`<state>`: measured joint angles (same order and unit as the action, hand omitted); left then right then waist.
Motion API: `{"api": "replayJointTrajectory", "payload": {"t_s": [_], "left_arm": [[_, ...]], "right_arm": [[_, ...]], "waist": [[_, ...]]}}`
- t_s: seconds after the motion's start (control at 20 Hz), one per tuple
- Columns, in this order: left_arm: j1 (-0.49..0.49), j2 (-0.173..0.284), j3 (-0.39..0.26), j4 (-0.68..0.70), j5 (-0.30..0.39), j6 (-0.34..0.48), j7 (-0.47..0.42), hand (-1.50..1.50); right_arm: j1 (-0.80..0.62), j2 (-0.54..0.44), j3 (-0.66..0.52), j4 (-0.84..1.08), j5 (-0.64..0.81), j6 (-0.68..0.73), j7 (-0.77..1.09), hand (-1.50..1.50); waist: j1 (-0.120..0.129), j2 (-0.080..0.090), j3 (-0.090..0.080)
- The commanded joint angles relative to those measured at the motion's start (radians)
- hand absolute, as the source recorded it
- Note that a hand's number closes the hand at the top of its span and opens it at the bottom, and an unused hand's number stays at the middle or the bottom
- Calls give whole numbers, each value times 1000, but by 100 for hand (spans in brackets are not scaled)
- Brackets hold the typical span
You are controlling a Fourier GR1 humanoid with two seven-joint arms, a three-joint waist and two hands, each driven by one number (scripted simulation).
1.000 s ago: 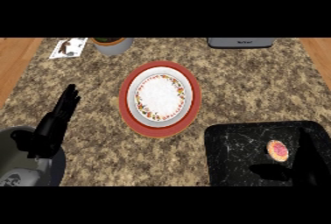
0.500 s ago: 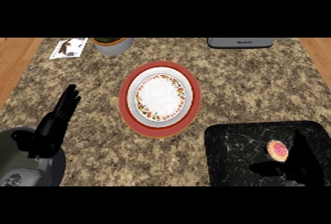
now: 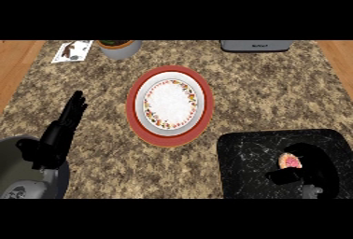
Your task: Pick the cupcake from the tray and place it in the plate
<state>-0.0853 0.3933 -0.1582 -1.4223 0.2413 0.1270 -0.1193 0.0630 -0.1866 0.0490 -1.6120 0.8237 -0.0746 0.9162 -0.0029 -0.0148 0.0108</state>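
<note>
Light falls evenly and softly over the granite counter [image 3: 103, 93], moderately bright, with no hard glare. The plate [image 3: 169, 105] at the centre shows a plain white middle, nearly washed out. At four o'clock the black tray [image 3: 241, 158] reads very dark, its faint pale veining barely visible. Shadows are weak; a dim one hugs the plate's rim toward six o'clock. Detail is soft throughout.

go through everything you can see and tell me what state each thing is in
Pink-frosted cupcake: on the tray, right hand around it.
Black square tray: holds the cupcake.
Red-rimmed white round plate: nothing on it.
Left hand: open, resting, fingers up.
Right hand: at the cupcake, grip unclear.
</note>
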Motion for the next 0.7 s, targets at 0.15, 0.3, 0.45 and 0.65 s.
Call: {"api": "replayJointTrajectory", "payload": {"t_s": [0.15,0.3,0.45,0.65], "left_arm": [[25,-26,24,104,-30,-19,-43,0],[33,17,54,61,-4,-47,-19,0],[28,-25,21,43,-19,-13,3,0],[32,13,58,85,-11,-63,-20,0]], "right_arm": [[18,17,25,107,69,-121,-136,150],[87,-13,107,35,54,-85,-268,150],[106,-73,189,11,47,-18,-396,150],[186,-83,254,-144,202,-129,-387,150]], "waist": [[2,16,-11],[-1,14,-11],[0,15,-10],[-10,13,-12]]}}
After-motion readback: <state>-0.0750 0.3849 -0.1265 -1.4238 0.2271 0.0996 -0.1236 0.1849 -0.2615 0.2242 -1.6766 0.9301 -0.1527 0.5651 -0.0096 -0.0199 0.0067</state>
